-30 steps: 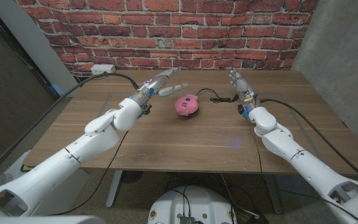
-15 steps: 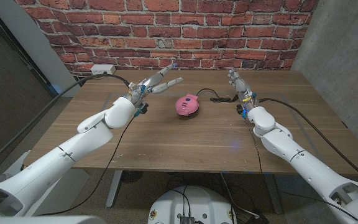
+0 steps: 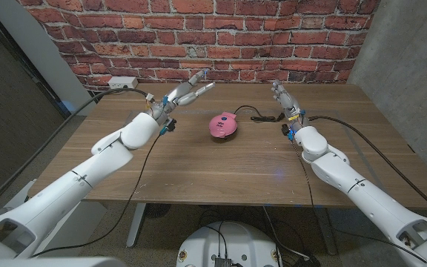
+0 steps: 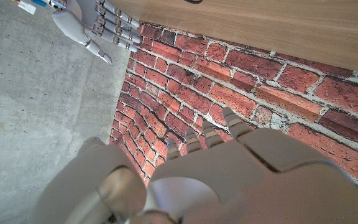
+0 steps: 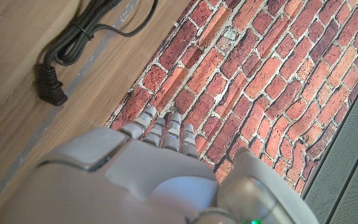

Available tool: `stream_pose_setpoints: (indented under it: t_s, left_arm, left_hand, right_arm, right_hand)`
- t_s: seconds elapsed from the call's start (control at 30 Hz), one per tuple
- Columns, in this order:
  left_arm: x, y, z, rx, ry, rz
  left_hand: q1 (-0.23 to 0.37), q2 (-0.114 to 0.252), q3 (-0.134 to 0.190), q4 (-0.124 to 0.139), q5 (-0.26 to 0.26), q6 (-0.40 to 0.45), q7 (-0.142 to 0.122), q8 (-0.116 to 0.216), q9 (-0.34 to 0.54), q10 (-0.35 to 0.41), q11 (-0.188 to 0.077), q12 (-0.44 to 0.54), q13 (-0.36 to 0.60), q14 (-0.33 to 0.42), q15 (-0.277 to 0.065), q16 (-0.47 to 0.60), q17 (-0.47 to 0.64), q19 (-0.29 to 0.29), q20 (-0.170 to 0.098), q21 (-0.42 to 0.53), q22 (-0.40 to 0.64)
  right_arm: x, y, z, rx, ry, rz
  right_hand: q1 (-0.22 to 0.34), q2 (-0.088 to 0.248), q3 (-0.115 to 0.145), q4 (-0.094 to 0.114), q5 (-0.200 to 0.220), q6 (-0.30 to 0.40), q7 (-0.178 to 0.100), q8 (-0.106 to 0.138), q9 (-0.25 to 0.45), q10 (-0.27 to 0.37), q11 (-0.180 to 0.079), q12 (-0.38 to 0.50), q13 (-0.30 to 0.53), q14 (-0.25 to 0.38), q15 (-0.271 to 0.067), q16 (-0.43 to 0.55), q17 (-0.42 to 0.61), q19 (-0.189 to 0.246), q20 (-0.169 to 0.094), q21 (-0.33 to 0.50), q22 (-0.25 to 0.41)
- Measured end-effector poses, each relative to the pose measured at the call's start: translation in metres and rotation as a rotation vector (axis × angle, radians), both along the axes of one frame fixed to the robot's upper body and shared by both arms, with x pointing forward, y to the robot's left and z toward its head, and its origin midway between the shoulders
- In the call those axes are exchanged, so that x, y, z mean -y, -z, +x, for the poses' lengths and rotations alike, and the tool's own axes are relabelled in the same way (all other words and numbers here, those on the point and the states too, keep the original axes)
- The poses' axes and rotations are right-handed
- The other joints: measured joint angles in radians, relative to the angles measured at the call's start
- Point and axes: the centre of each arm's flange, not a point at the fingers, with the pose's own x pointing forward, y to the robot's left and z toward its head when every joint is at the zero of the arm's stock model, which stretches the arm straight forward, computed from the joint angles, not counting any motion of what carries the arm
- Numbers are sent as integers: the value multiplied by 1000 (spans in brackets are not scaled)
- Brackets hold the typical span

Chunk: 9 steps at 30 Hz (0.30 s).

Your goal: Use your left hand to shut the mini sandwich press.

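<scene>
Sandwich press: the pink mini sandwich press (image 3: 223, 124) sits on the wooden table (image 3: 221, 167), to the right of my left hand and nearer me; its lid looks already down, though I can't confirm a full seal.
Cord: its black power cord (image 3: 258, 116) trails toward my right hand, coiled with its plug (image 5: 50, 87) on the wood.
Risk: if I descend off-centre, I judge the light press could skid or tip; a sweep could also snag the cord.
Left hand: my left hand (image 3: 185, 94) is raised off the table, fingers spread and pointing at the brick wall (image 3: 199, 33), holding nothing.
Right hand: my right hand (image 3: 284, 100) is upright, fingers extended close together, empty.
</scene>
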Motion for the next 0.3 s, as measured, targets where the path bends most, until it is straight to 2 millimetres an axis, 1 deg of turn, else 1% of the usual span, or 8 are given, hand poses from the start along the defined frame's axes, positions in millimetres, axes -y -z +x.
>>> stream_pose_setpoints:
  t_s: [0.03, 0.07, 0.13, 0.23, 0.27, 0.3]
  left_arm:
    - [1, 0, -1, 1, 12, -1]
    - [2, -1, -3, 3, 26, -3]
    - [-4, -1, 5, -6, 29, -15]
    - [-6, -1, 10, -14, 32, -20]
    - [-4, -1, 8, -14, 59, -21]
    - [-6, 0, 11, -23, 61, -24]
  left_hand:
    - [-5, 0, 0, 0, 0, 0, 0, 0, 0, 1, -1, 0, 0, 0, 0, 0, 0, 0, 0, 0, 0]
    - [-14, 9, -3, 3, 0, 0, 0, 0, 0, 1, -1, 0, 0, 0, 0, 0, 0, 0, 0, 0, 0]
    - [-14, 9, -3, 3, 0, 0, 0, 0, 0, 1, -1, 0, 0, 0, 0, 0, 0, 0, 0, 0, 0]
    - [-14, 9, -3, 3, 0, 0, 0, 0, 0, 1, -1, 0, 0, 0, 0, 0, 0, 0, 0, 0, 0]
    - [-14, 9, -5, 5, 0, 0, 0, 0, 0, 1, -1, 0, 0, 0, 0, 0, 0, 0, 0, 0, 0]
    - [-14, 9, -5, 5, 0, 0, 0, 0, 0, 1, -1, 0, 0, 0, 0, 0, 0, 0, 0, 0, 0]
  right_arm:
    - [-1, 0, -2, 3, -4, -1]
    - [-3, 0, -5, 6, -10, -2]
    - [-2, 3, -7, -1, 28, -4]
    - [-3, 5, -10, -2, 41, -6]
    - [-6, 8, -16, 0, 43, -6]
    - [-6, 8, -16, 0, 43, -6]
  right_hand:
    - [0, 0, -1, 1, 0, 3, 3, 0, 0, 0, 0, 0, 0, 0, 0, 0, 0, 2, -2, 0, 0]
    - [0, 0, -1, 1, 0, 5, 1, 0, 0, 0, 0, 0, 0, 0, 0, 0, 0, 2, -2, 0, 0]
    - [0, 0, -1, 1, 0, 5, 1, 0, 0, 2, -2, 0, 0, 0, 0, 0, 0, 2, -2, 0, 0]
    - [0, 0, -1, 1, 0, 5, 1, 0, 0, 5, -5, 0, 0, 0, 0, 0, 0, 2, -2, 0, 0]
    - [0, 0, -1, 1, 0, 5, 1, 0, 0, 5, -5, 0, 0, 0, 0, 0, 0, 2, -2, 0, 0]
    - [0, 0, -1, 1, 0, 5, 2, 0, 0, 5, -5, 0, 0, 0, 0, 0, 0, 1, -2, 0, 0]
